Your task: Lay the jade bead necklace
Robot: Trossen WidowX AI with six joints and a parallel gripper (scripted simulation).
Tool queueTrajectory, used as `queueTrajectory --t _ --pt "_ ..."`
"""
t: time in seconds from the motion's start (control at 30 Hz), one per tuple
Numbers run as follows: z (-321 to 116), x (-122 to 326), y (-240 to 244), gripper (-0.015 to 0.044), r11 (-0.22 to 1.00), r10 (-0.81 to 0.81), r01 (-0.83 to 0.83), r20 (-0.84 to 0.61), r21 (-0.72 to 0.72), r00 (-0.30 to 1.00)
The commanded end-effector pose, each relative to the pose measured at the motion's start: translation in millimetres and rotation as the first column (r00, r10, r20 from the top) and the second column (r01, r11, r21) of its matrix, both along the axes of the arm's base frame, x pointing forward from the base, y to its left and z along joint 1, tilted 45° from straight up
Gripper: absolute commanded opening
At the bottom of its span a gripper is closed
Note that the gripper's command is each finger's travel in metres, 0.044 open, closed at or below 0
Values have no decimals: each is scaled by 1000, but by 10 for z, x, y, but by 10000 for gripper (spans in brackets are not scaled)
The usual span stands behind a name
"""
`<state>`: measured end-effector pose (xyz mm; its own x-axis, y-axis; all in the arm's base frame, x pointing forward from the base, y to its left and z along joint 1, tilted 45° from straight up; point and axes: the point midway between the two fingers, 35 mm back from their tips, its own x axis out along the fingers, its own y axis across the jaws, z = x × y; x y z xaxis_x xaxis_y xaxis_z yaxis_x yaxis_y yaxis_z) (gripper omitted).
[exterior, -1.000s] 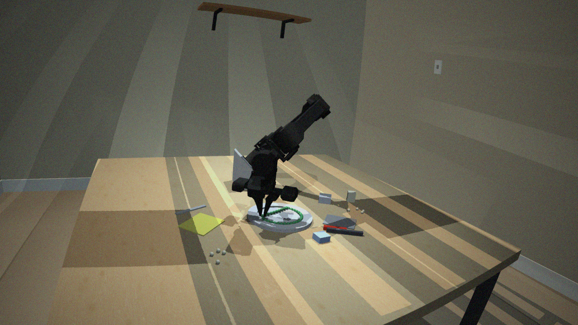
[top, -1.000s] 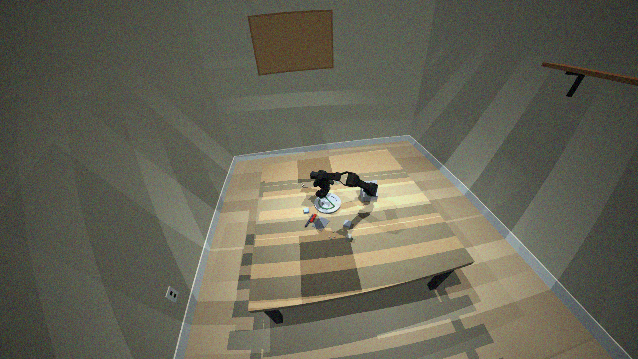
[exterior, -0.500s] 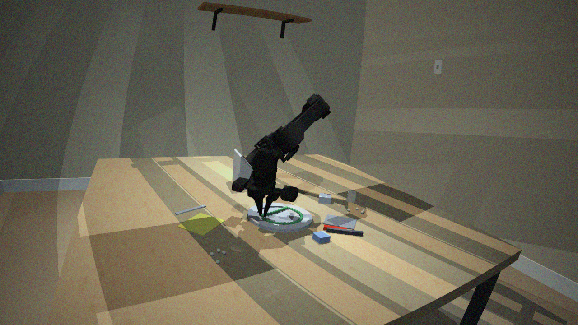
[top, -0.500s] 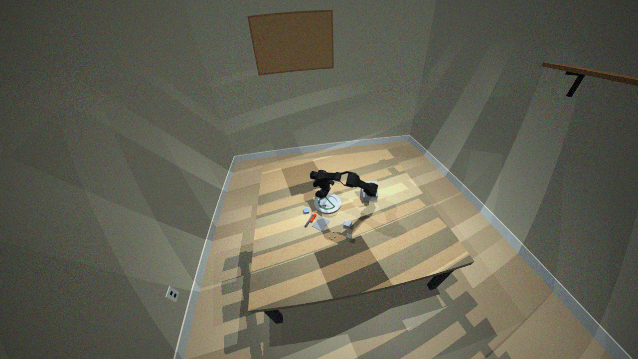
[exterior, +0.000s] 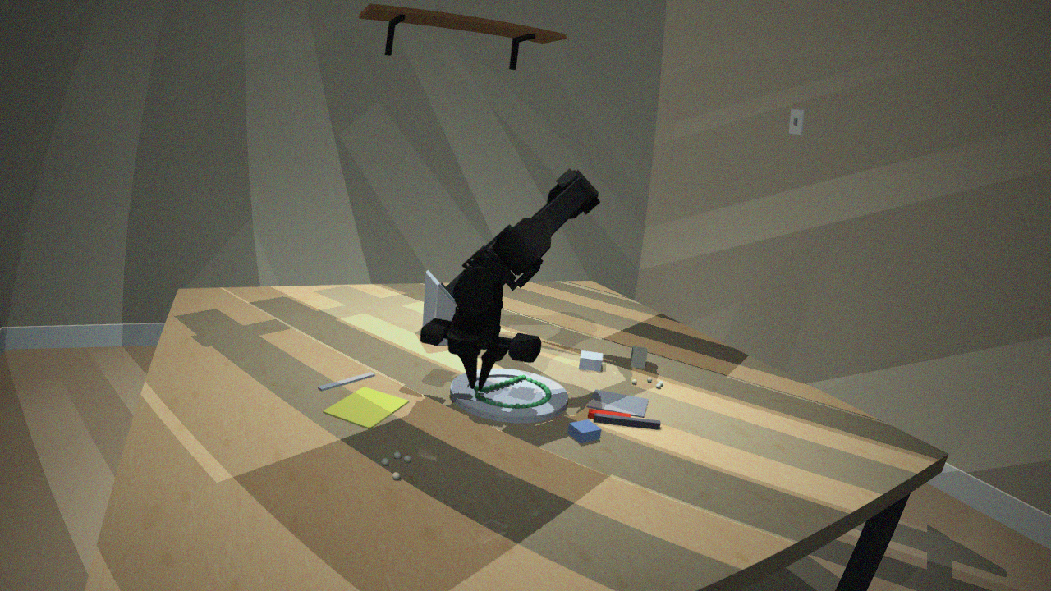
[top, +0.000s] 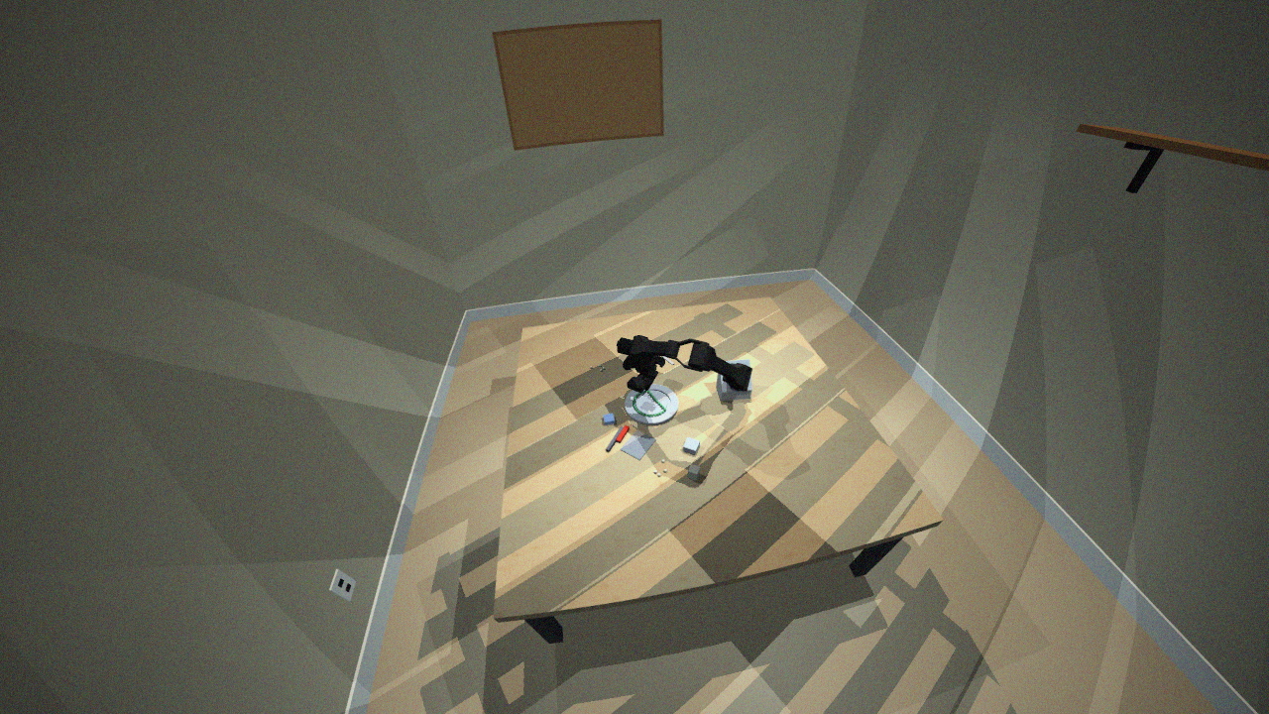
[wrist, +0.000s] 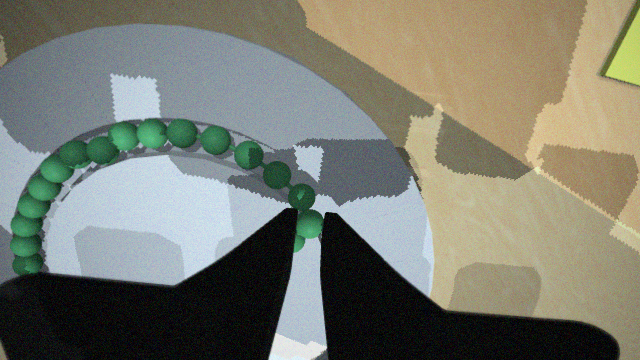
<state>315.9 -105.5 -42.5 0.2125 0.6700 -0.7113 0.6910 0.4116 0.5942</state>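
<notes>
The jade bead necklace (top: pixel 650 415) (exterior: pixel 549 394) (wrist: pixel 181 133) is a green loop on the pale round bead board (top: pixel 651 421) (exterior: pixel 507 416) (wrist: pixel 150 55). In the wrist view, its beads curve along the groove at the left and top, then bend down to my fingertips. In the exterior view, a nearly straight run crosses the board inward from my fingers. My gripper (exterior: pixel 477 388) (wrist: pixel 310 222) is shut on a necklace bead, low over the board's left part in the exterior view. The black fingers hide part of the loop in the wrist view.
A yellow sheet (exterior: pixel 365 406) (wrist: pixel 625 55) and a thin bar (exterior: pixel 346 381) lie left of the board in the exterior view. At its right are a blue block (exterior: pixel 584 431), a grey sheet (exterior: pixel 624 403), a red and black tool (exterior: pixel 626 422) and a white block (exterior: pixel 590 361).
</notes>
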Motion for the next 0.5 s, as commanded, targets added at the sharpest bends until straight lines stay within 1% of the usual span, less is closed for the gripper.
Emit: queueTrajectory --t 0.0,0.47 --pt "-50 6 26 0 1000 3 -3 -2 -1 1000" --pt "-79 14 52 0 1000 3 -3 -2 0 1000"
